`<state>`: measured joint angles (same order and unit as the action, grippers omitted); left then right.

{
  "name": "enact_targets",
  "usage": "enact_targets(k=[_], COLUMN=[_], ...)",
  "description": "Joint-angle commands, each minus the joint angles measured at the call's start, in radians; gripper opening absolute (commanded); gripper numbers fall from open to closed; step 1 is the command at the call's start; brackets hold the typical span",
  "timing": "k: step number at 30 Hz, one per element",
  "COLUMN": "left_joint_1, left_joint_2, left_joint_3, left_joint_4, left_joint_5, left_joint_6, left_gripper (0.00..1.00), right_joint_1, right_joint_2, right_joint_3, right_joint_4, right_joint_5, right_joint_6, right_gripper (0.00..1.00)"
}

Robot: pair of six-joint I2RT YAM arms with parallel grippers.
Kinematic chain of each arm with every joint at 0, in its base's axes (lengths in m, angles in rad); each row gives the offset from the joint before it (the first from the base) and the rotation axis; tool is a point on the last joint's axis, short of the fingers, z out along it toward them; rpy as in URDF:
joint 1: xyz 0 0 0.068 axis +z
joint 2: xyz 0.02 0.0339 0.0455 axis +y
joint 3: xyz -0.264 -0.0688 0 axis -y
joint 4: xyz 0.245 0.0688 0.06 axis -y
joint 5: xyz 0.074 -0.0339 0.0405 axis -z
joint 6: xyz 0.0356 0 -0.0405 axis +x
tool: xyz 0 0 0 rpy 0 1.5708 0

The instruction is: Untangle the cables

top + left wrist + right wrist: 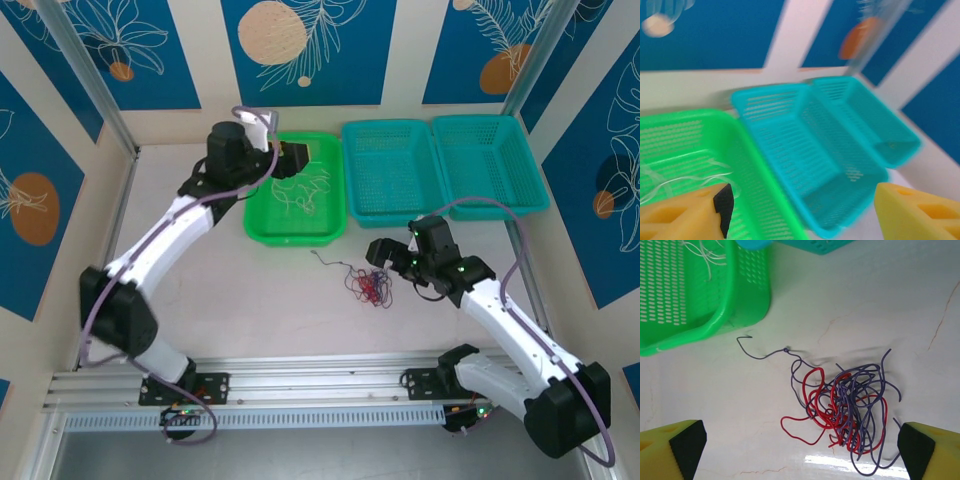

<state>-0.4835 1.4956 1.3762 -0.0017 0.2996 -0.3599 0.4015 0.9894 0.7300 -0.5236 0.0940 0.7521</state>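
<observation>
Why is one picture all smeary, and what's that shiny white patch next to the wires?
Left wrist view: smeared, the green basket and teal baskets fuzzy, probably motion blur. Right wrist view: sharp; the white patch is light glaring off the table by the tangle of red and dark cables. Top external view: clear, evenly lit.

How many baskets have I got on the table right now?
3. Green basket at the left, holding white cables; middle teal basket right beside it; right teal basket at the far end of the row. None seems hidden.
</observation>
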Motion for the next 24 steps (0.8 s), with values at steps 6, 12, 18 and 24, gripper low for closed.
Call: enact_targets(k=[6, 12, 18, 24], left_joint_1=[-0.269, -0.324, -0.325, -0.310], left_joint_2=[-0.262, -0.298, -0.294, -0.240], left_joint_3=[-0.380, -0.565, -0.655, -0.679], left_joint_4=[0.121, 0.135, 0.126, 0.108], left_joint_5=[-0.093, -0.123, -0.137, -0.170], left_joint_6=[0.021, -0.057, -0.105, -0.260], left_gripper=[0.73, 0.72, 0.72, 0.73], right_joint_1=[-0.007, 0.033, 0.052, 0.080], right_joint_2=[0.227, 0.407, 0.464, 0.380], right_joint_3=[-0.011, 0.015, 0.022, 0.007], right_joint_4=[0.073, 0.111, 0.122, 0.110], right_joint_5=[-0.095, -0.096, -0.096, -0.107], right_joint_6=[-0.002, -0.020, -0.057, -0.127], right_gripper=[0.97, 0.78, 0.14, 0.00])
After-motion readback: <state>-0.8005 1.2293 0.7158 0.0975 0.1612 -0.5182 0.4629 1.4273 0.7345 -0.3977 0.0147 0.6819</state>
